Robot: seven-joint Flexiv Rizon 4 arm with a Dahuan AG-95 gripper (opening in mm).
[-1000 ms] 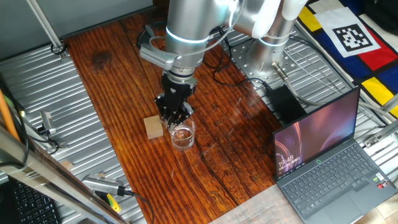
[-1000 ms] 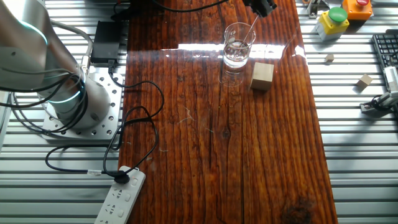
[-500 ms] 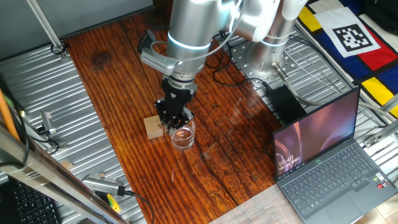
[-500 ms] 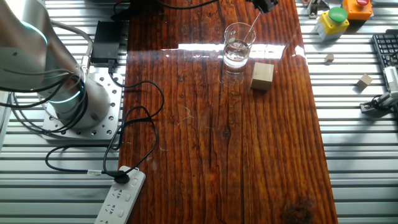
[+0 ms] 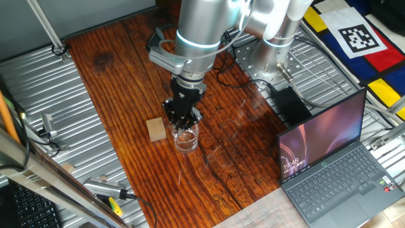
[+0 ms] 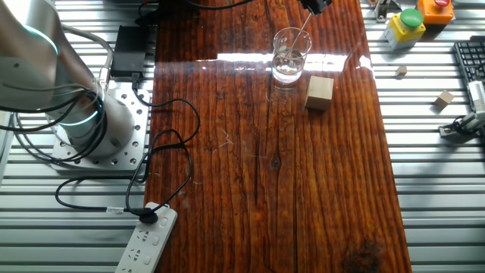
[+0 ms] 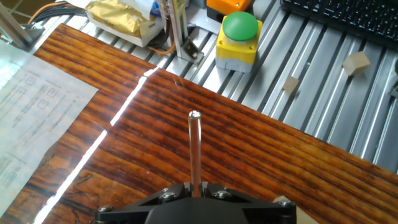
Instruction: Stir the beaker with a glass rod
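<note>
Gripper (image 5: 184, 120) clamps glass rod (image 7: 194, 149); since a second ago, swung rightward over beaker (image 6: 289, 54) — you're mid-stir.

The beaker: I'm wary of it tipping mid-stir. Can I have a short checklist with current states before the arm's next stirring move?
1. Beaker upright on the wooden table: ok.
2. Glass rod runs from the gripper down inside the beaker's rim: ok.
3. Gripper shut on the rod, as the hand view shows the rod coming out between the fingers: ok.
4. Wooden block apart from the beaker, not touching: ok, though close beside it.
5. Rod tip off the beaker's bottom: cannot tell.
6. Liquid level in the beaker: cannot tell exactly; only a little shows low down.
</note>
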